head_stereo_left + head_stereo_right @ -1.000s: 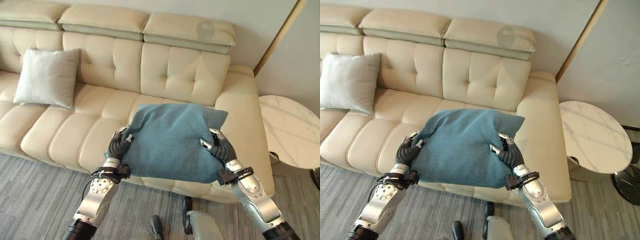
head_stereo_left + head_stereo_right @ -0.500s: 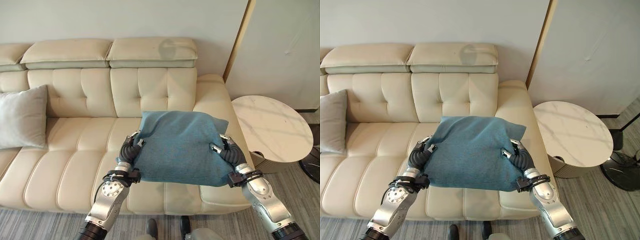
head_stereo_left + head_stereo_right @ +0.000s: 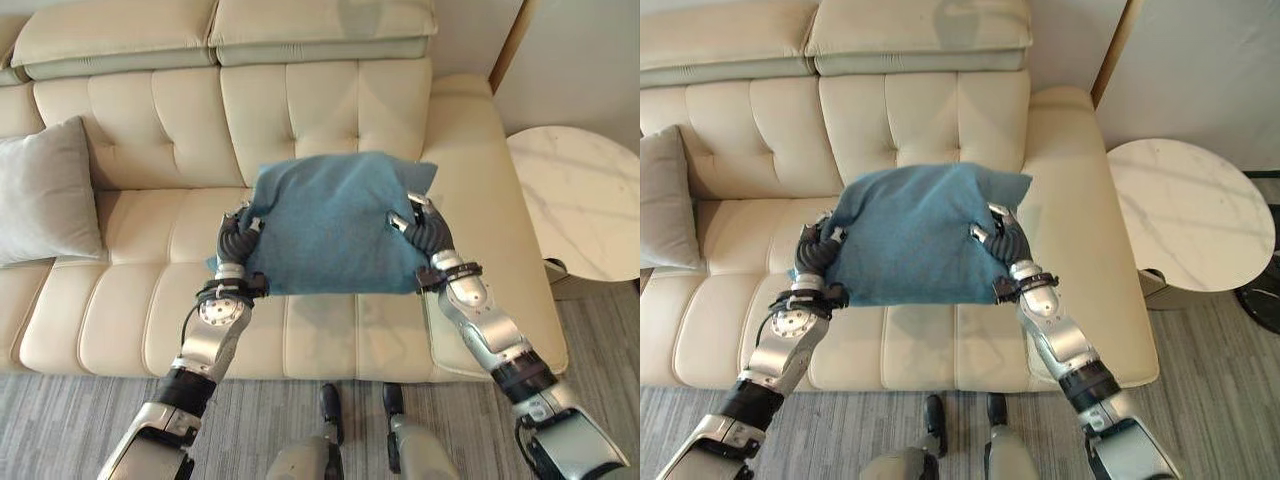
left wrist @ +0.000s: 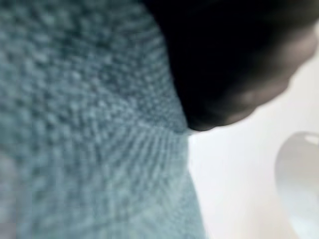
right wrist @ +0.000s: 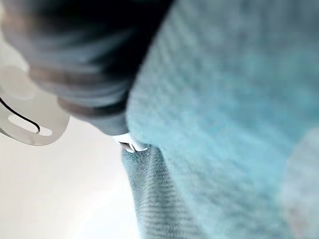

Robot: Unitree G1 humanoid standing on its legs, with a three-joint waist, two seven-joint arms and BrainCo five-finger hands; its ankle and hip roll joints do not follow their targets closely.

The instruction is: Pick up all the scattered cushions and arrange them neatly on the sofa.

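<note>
— What's changed?

— The view has swung, so the camera moved. I've carried the teal cushion (image 3: 328,232) further over the sofa (image 3: 150,300) seat, nearer the backrest; placing looks close.

— Grip?

— Left hand (image 3: 234,243) and right hand (image 3: 420,225) curl onto its opposite edges, holding it clear.

— Count?

— Two cushions: grey cushion (image 3: 45,192) propped at left, the teal one in hand. One round marble table (image 3: 580,200) at right.
</note>
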